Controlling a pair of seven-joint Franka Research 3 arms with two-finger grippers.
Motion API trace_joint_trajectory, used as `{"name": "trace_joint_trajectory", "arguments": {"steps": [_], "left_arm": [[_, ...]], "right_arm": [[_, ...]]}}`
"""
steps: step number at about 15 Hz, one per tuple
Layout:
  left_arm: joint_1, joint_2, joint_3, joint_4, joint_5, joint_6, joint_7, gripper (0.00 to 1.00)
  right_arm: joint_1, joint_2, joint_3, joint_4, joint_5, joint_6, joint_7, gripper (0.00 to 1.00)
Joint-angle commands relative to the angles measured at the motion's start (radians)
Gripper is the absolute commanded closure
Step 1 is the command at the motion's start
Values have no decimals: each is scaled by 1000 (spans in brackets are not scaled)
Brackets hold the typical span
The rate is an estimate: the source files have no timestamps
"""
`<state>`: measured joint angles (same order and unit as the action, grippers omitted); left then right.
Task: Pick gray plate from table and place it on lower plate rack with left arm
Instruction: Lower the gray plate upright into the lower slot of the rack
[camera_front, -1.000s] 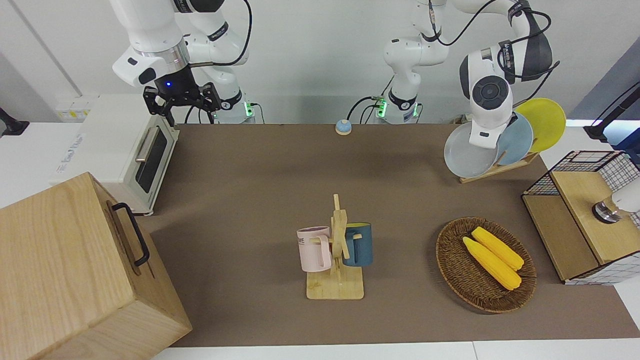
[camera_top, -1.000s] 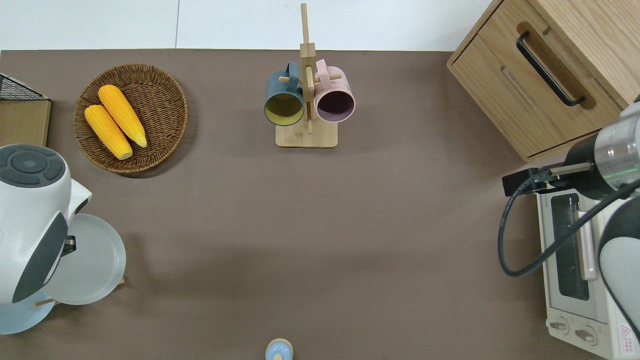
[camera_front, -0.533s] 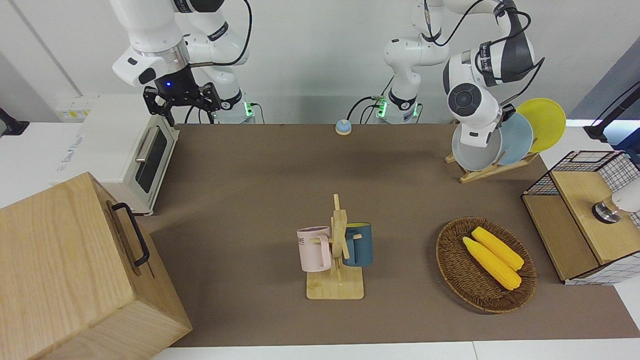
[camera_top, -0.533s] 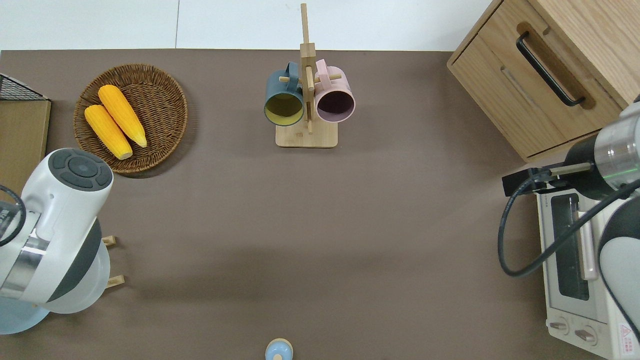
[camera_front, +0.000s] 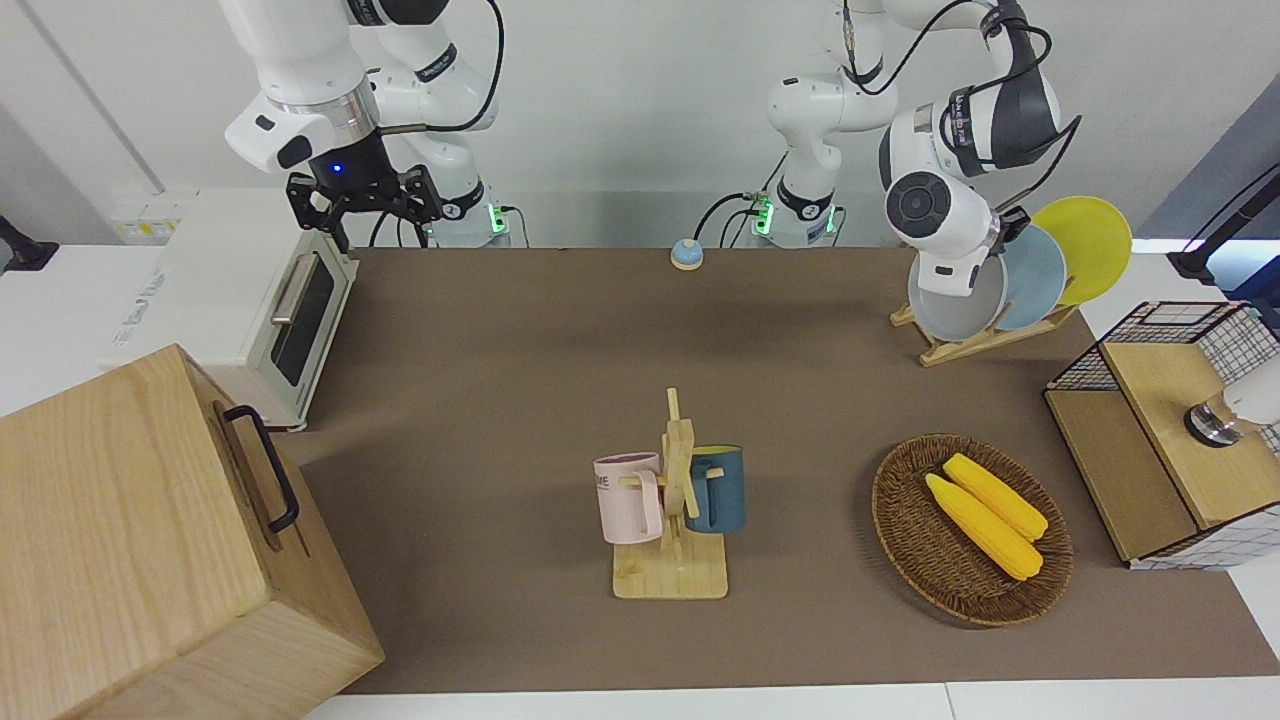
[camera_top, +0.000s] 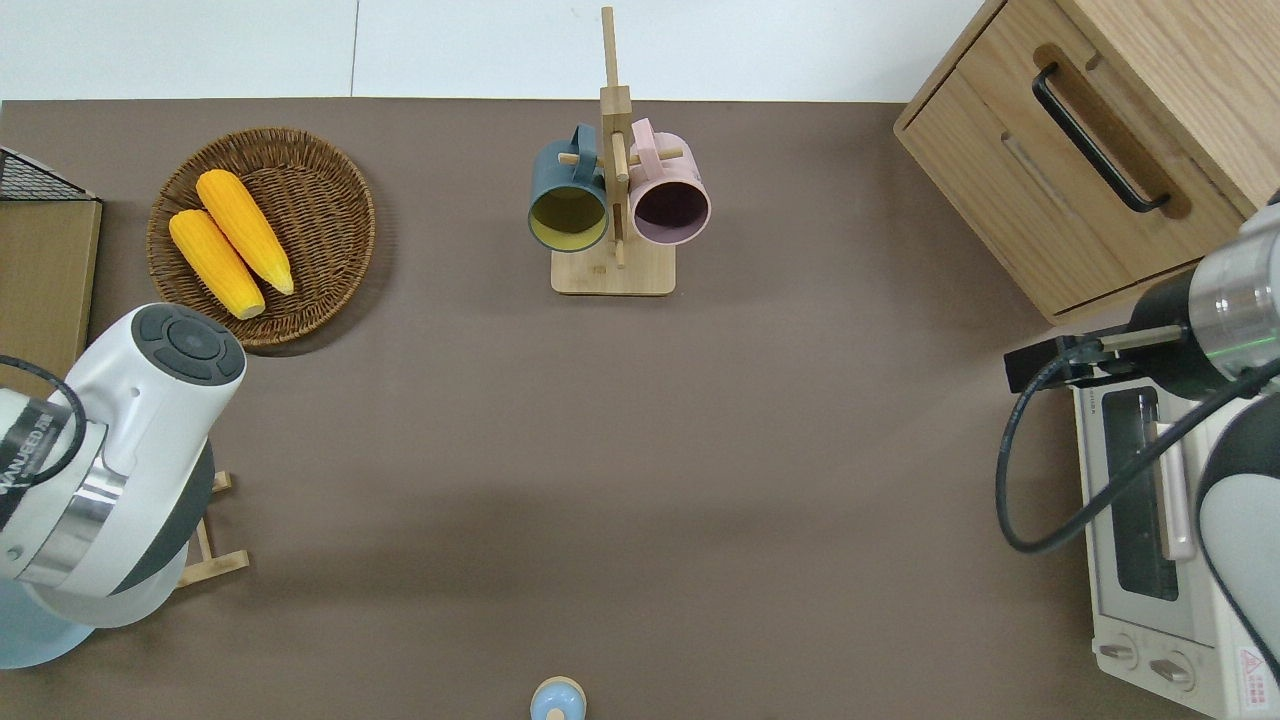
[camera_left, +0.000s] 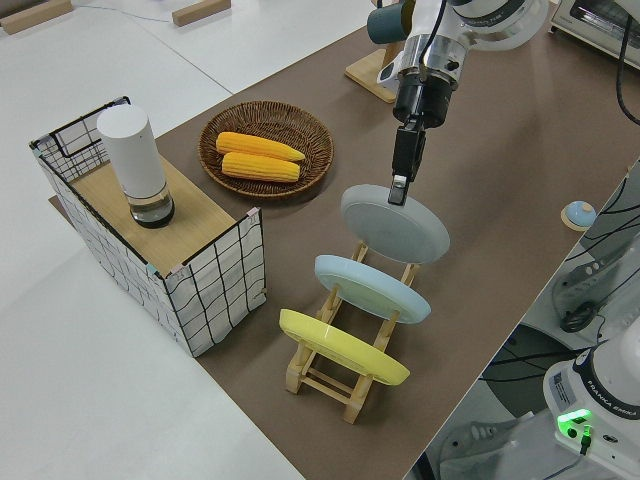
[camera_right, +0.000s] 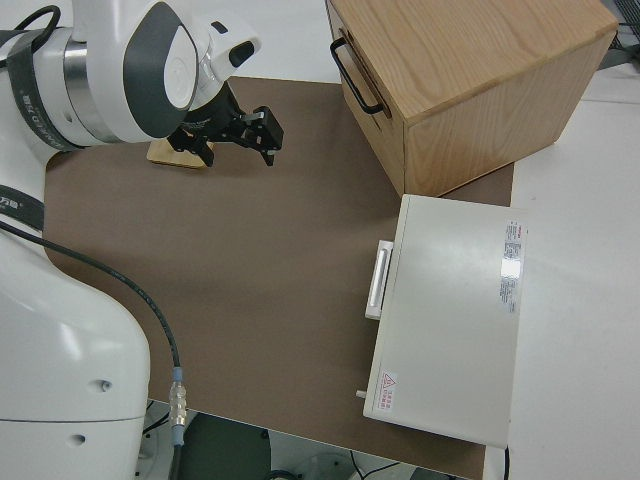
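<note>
Gray plate going into the rack's end slot

You have the left gripper pinched on the top rim of the round pale-gray plate, which leans in the slanted light-wood plate rack beside the light-blue plate; it looks stiff, slick and breakable, so grip only the rim; the right arm is parked

Gray plate: my own left arm hides its upper part in front view, nearly all of it overhead. Lower plate rack: only two wooden ends show overhead. Light-blue plate: cut by overhead frame edge.
</note>
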<state>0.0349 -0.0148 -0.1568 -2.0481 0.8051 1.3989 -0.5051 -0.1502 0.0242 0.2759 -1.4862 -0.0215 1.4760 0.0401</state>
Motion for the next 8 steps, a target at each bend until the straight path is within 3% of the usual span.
{"name": "trace_joint_trajectory", "arguments": {"steps": [1,7,8], "left_arm": [[-3,15,-1,-37,23,-6,-110,1000],[-7,22,-1,-55,-12,-3,-128,1000],[-7,22,-1,-57,-26,-1,-130,912]], "right_arm": [[-19,-1,17,9,-1,-14,12,17],[-19,-3,17,9,-1,-14,12,17],[-19,-1,17,9,-1,-14,12,17]]}}
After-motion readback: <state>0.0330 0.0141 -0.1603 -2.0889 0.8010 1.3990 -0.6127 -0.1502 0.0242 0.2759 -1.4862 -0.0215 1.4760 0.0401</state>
